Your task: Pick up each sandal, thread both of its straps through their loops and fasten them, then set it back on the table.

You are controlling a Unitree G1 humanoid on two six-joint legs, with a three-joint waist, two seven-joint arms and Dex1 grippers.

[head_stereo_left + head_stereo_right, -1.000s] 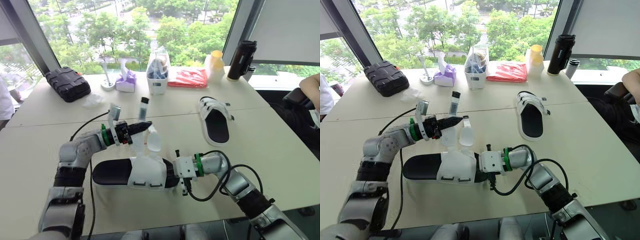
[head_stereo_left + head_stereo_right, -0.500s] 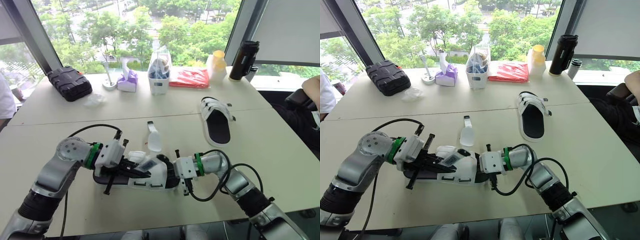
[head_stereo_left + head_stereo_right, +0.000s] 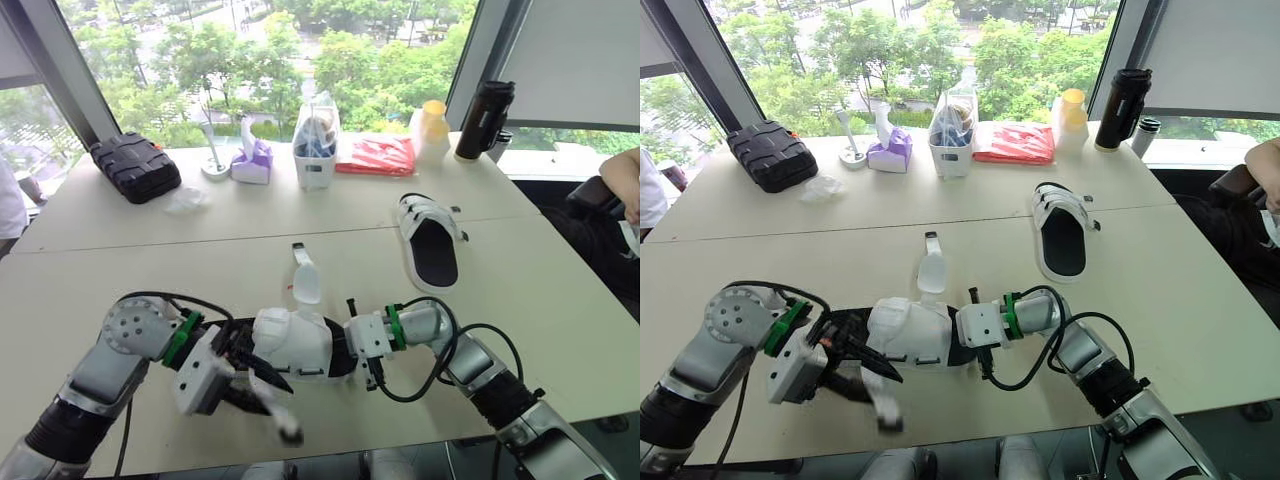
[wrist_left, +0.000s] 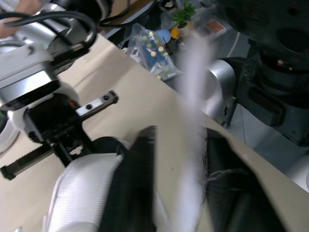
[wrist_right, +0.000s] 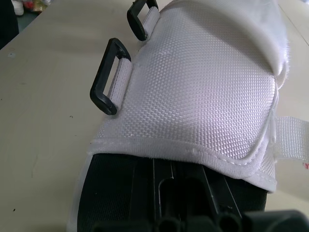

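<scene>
Your left tool (image 3: 252, 372) sits low over the near side of the desk (image 3: 120, 250), just beside the near sandal (image 3: 295, 345). Its 2 black fingers (image 4: 133, 188) are opening, with a narrow gap so far, and a white front strap (image 3: 272, 400) runs through that gap, no longer pinched between them. The strap leads from the sandal's white upper out toward the desk's near edge. Its free end is too blurred to make out.

Your right tool (image 3: 342, 350) is at the sandal's other end, clamped tight on the black sole. Your right wrist view looks along that sole to the woven white upper, where 2 black loops (image 5: 110, 77) stand at its side, both unthreaded. The sandal's second strap (image 3: 305, 283) reaches loose toward the far side of the desk.

The other sandal (image 3: 432, 240) lies sole-down further back on the right, well apart from both tools.
</scene>
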